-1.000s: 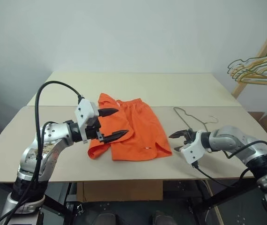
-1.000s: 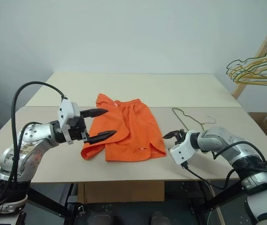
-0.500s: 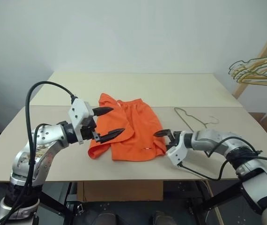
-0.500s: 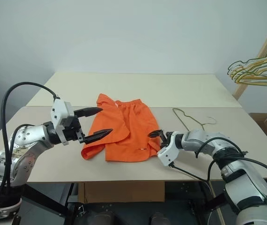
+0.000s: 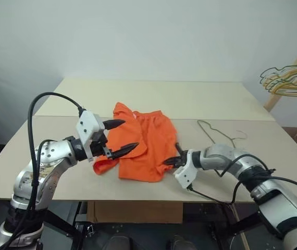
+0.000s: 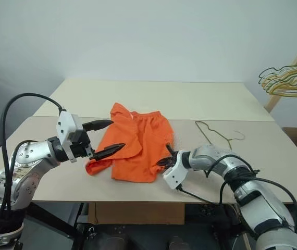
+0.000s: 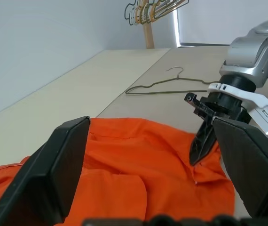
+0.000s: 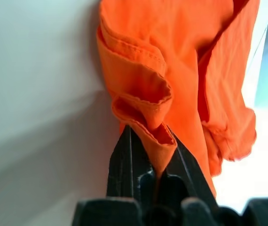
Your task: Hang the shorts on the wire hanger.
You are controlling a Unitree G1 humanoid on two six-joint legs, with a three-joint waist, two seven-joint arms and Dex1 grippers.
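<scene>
Pale wall is seen behind a beige tabletop (image 5: 200,101) made of two panels joined by a seam. At the right edge of the head views a bunch of yellow, green and dark hangers (image 5: 289,80) on a wooden pole is cut off by the frame. Near the middle of the tabletop the shorts (image 5: 143,148) are spread, bright orange, with the gathered waistband at the far end and the leg hems towards the robot, so the long axis runs away from the robot. The near hem on the right side is bunched and lifted, and the fold there hides part of the leg opening; no label or writing can be made out on the fabric. The right gripper (image 6: 164,161) is closed on that hem: in the right wrist view its fingers (image 8: 124,160) are pressed together with a fold of orange cloth pinched between them. A small label on the white housing of that gripper is seen in the left wrist view, but its print is too small to be read. The left gripper (image 5: 120,138) is held above the left leg of the shorts with its fingers spread wide and nothing between them. The wire hanger (image 5: 219,136) lies flat on the tabletop, apart from the shorts on their right, its hook towards the right.
</scene>
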